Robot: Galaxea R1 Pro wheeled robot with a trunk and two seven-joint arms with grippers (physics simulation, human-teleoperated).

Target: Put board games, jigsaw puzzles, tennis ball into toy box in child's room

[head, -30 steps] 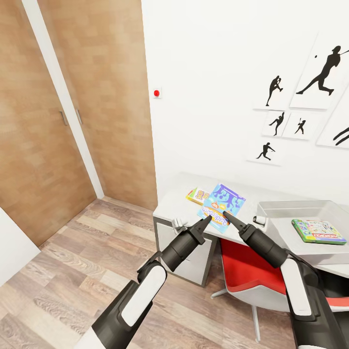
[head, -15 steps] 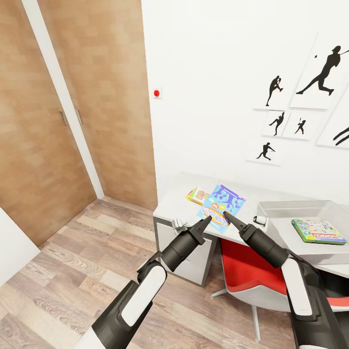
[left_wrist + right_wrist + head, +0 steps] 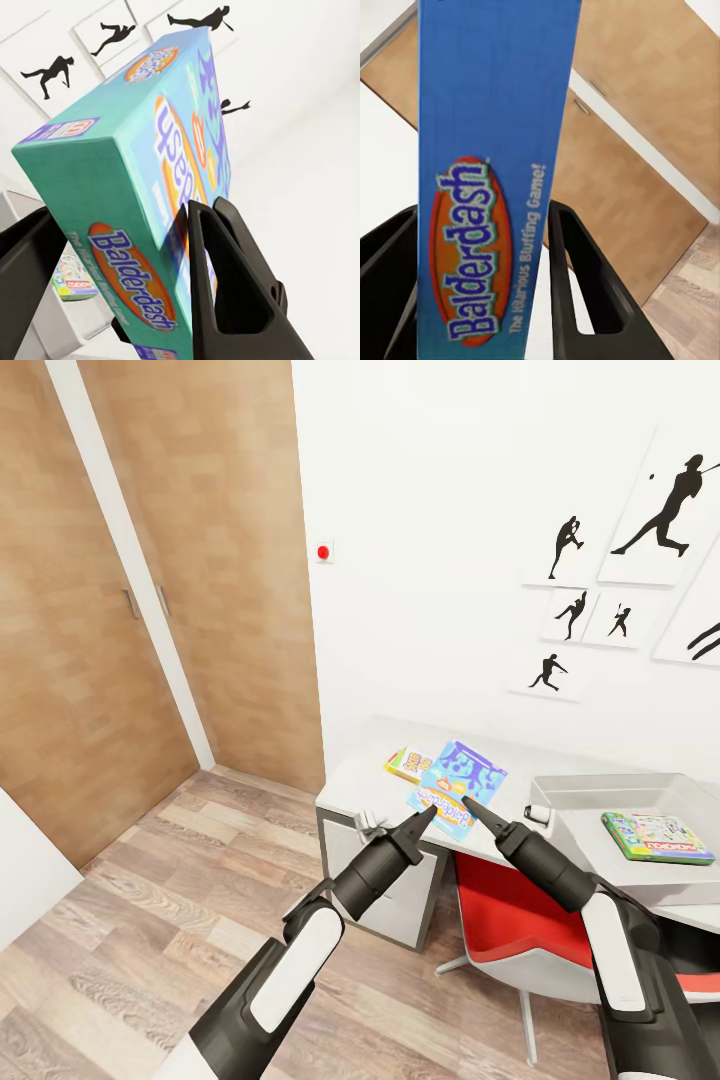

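Light-blue board game (image 3: pixel 458 777) held above the table (image 3: pixel 375 785) edge, clamped at opposite edges by left gripper (image 3: pixel 430 809) and right gripper (image 3: pixel 464 801). Green-edged board game (image 3: pixel 657 836) inside toy box (image 3: pixel 590 792).

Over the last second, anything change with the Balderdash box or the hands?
Barely anything. The light-blue Balderdash box is held between the left hand and right hand above the table as before; at most it has tilted a hair. The slim yellow game on the table and the Monopoly box in the toy box are where they were.
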